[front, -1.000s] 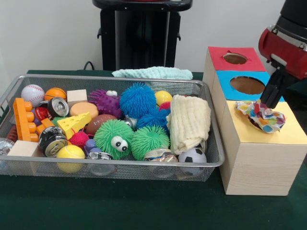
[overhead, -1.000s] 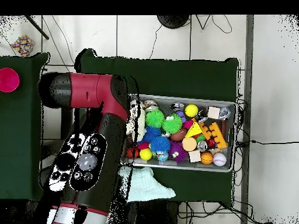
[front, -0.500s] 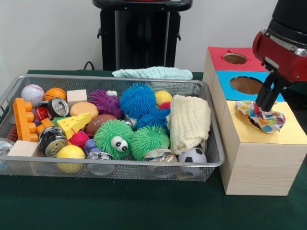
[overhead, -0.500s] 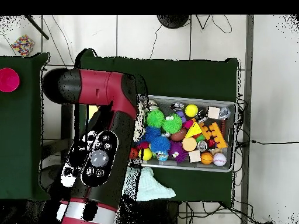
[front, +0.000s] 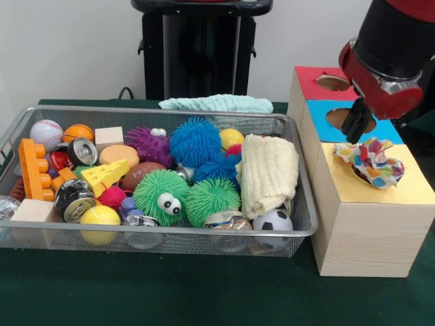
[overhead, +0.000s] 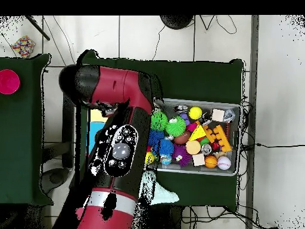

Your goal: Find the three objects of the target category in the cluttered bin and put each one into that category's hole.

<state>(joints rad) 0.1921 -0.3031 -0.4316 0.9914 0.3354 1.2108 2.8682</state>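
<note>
The wire mesh bin [front: 163, 111] holds a jumble of toys and a folded cream cloth [front: 268, 173] at its right end. It also shows in the overhead view [overhead: 239, 137]. A white cloth with multicolour dots [front: 370, 161] lies bunched on the yellow top [front: 408, 189] of the wooden box and hides the hole there. My gripper [front: 353, 136] hangs just up and left of that cloth, over the blue top, and does not touch it. In the overhead view my arm [overhead: 119, 149] covers the gripper.
The blue-topped hole [front: 340, 117] and the red-topped hole [front: 333, 83] lie behind the yellow top. A mint cloth [front: 216, 103] lies on the table behind the bin. Blue [front: 195, 141] and green [front: 161, 195] puffer balls, cans, balls and blocks fill the bin.
My gripper has moved off the dotted cloth and to the left, towards the bin. The cloth stays on the yellow top. The arm has swung over in the overhead view.
</note>
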